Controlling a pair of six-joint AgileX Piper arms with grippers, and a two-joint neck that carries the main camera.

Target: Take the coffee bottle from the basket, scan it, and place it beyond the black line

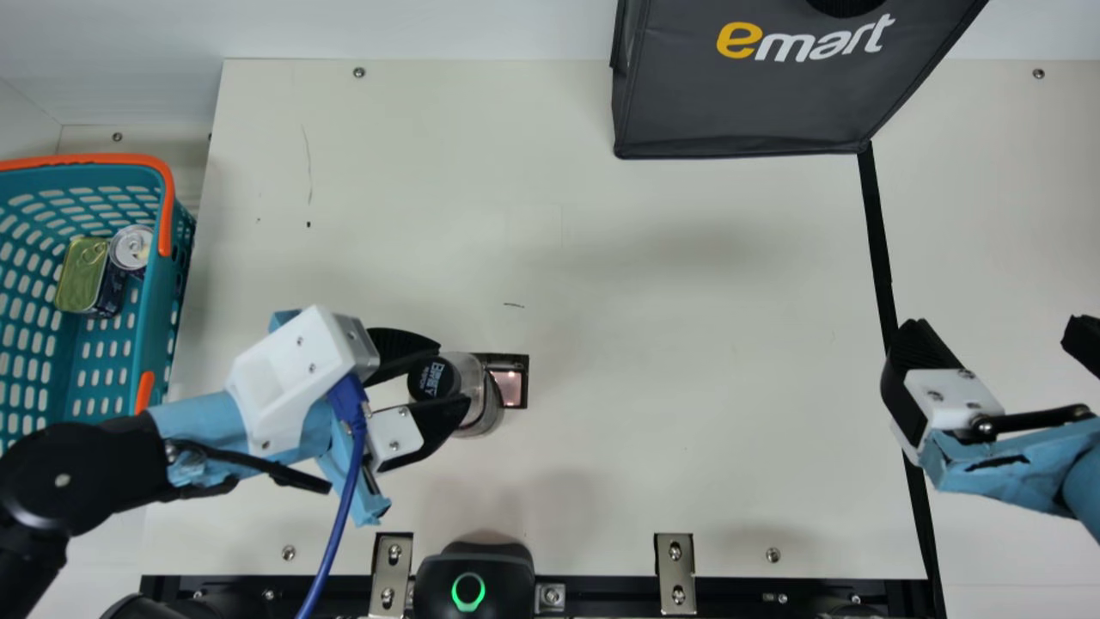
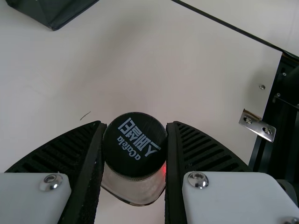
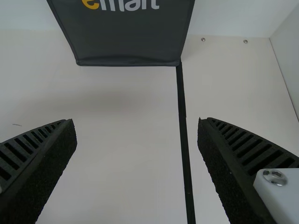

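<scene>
In the main view, the left gripper (image 1: 455, 371) is left of centre in the lower half, closed around the coffee bottle (image 1: 488, 413), one finger on either side near the black cap (image 1: 432, 379). A small dark-framed panel (image 1: 510, 388) lies just beside the bottle. At the bottom edge, left of the middle, is a black device (image 1: 473, 580) with a glowing green ring. The teal basket (image 1: 155, 318) fills the left edge, holding a flat tin (image 1: 84, 275) and a round can (image 1: 131, 248). A dark bag (image 1: 739, 94) is at the upper right, and the black line (image 1: 876, 232) runs from its corner down to the lower right. The right gripper (image 1: 997, 334), at the right edge, is spread wide with nothing in it.

In the left wrist view, the cap sits at the centre between the two fingers, touching both; a red glow shows on the bottle's side.

In the right wrist view, the fingers stand far apart with the line between them, and the bag is at the top.
</scene>
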